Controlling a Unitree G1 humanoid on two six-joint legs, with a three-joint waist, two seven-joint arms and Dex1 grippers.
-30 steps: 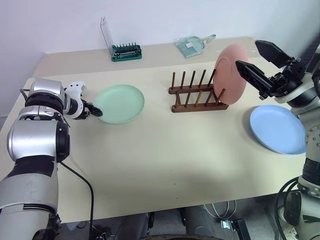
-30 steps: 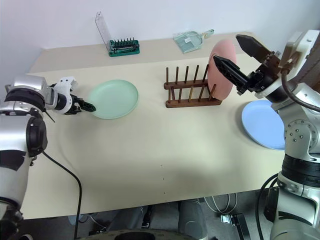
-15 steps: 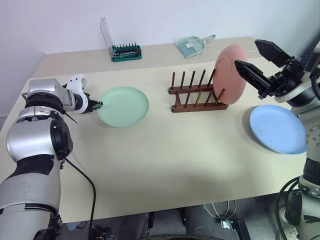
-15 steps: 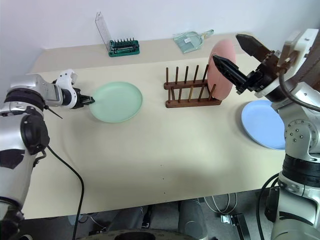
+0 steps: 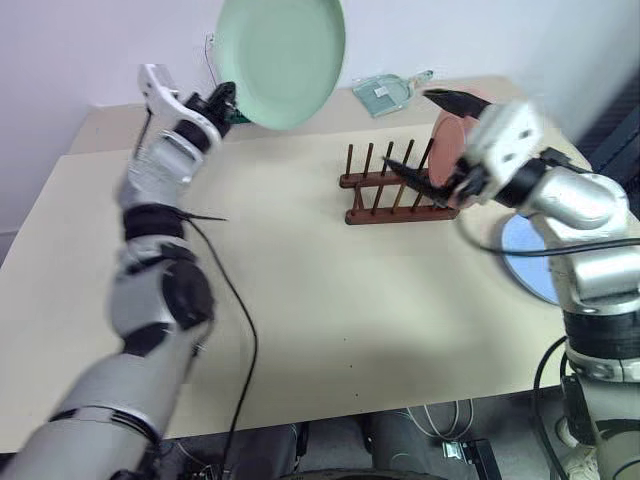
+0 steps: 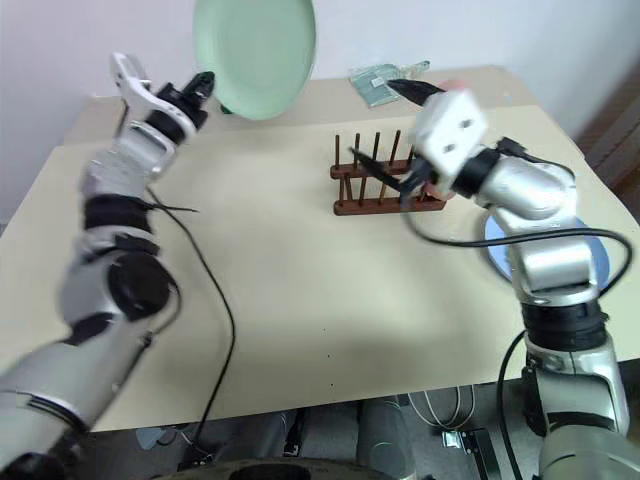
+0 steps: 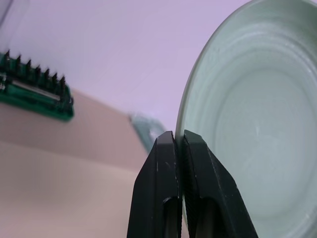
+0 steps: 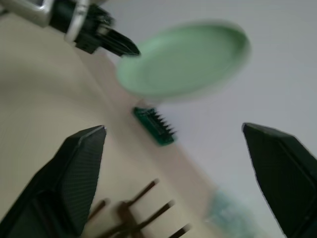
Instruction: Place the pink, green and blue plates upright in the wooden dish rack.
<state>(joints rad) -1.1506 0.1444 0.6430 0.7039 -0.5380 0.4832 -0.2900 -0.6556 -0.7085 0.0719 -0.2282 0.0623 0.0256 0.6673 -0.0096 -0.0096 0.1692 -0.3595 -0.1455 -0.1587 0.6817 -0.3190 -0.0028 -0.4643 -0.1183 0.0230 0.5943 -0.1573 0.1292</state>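
1. My left end effector (image 7: 179, 144) is pressed together on the rim of the green plate (image 5: 283, 55), pinching it between two black fingers (image 7: 158, 188). The plate is lifted clear of the desk (image 5: 300, 300), tilted nearly on edge, its hollow face toward my head camera.

2. My right end effector (image 8: 178, 163) is spread wide with nothing in it. It hovers just in front of the wooden dish rack (image 5: 395, 190), its fingers pointing back toward the green plate.

3. The pink plate (image 5: 450, 125) stands upright at the right end of the rack, partly hidden by my right wrist. The blue plate (image 6: 590, 250) lies flat on the desk to the right, mostly covered by my right arm.

4. The step in hand, as I judge it, is bringing the green plate to my open right end effector to hand it over. To do it well I should keep the pinch firm, since a single-edge grip lets the plate swing. I should bring its rim between my right fingers, let them close on it, and only then let go with my left. My right end effector can then set it in the rack.

5. The plates are plain, round, matte discs with shallow raised rims. The rack is dark reddish-brown wood, two base rails carrying rows of slim upright pegs. The desk is smooth and pale beige.
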